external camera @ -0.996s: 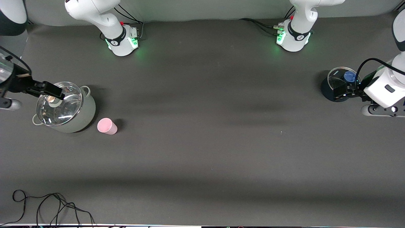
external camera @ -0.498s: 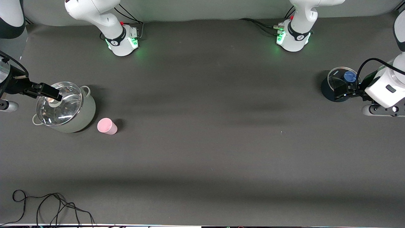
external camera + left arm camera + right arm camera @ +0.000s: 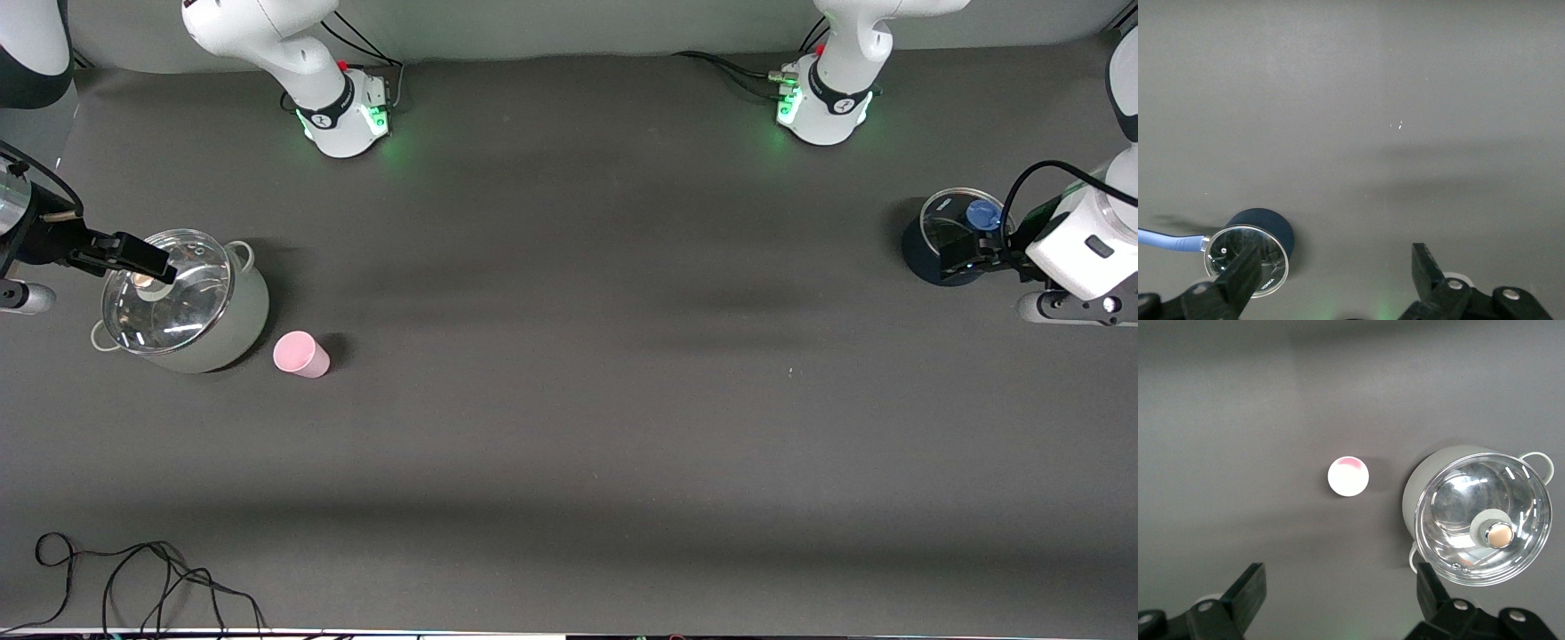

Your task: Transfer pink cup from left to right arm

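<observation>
Pink cup [image 3: 300,354] upright on the table [image 3: 569,427], just beside the lidded grey pot [image 3: 182,302], toward the right arm's end and nearer the front camera than the pot; well apart from both sets of jaws. Right gripper [image 3: 142,255] over the pot's glass lid [image 3: 166,290], jaws spread wide, gripping nothing; cup [image 3: 1348,476] seen from above between the finger lines. Left gripper [image 3: 965,254] over the dark blue saucepan [image 3: 933,249] at the left arm's end, jaws likewise released, fingers [image 3: 1238,277] apart and bare.
</observation>
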Motion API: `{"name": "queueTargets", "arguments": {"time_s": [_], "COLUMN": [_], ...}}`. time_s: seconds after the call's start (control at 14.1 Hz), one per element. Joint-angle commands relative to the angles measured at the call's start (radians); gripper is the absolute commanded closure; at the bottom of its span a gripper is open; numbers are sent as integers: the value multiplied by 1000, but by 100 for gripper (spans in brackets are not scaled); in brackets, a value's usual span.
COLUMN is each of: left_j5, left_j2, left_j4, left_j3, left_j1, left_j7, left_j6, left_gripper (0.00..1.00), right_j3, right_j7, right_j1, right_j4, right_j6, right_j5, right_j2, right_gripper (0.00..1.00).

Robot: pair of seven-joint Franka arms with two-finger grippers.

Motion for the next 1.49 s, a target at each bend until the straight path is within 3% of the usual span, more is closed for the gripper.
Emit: {"name": "queueTargets", "arguments": {"time_s": [0.0,0.21,0.57,1.07,1.42], "left_j5": [-4,-4,-5,-7,-7], "left_j2": [-24,-21,-16,-13,-13], "left_j4": [-12,-12,-6,-4,-4], "left_j3": [4,4,4,2,4], "left_j1": [-2,-2,-2,-2,0], "left_j7": [16,14,14,8,8], "left_j6": [0,-3,8,12,12], "left_gripper": [0,0,0,0,0], "right_j3": [25,210,439,439,423], "right_j7": [-23,-23,-23,-88,-90], "right_j1": [-31,-210,-425,-427,-424], "right_j4": [22,23,27,170,172], "right_j6": [-18,-19,-7,2,-11], "right_j5": [-19,-19,-19,-18,-14], "right_j2": [12,9,13,96,105], "right_gripper": [0,0,0,0,0]}}
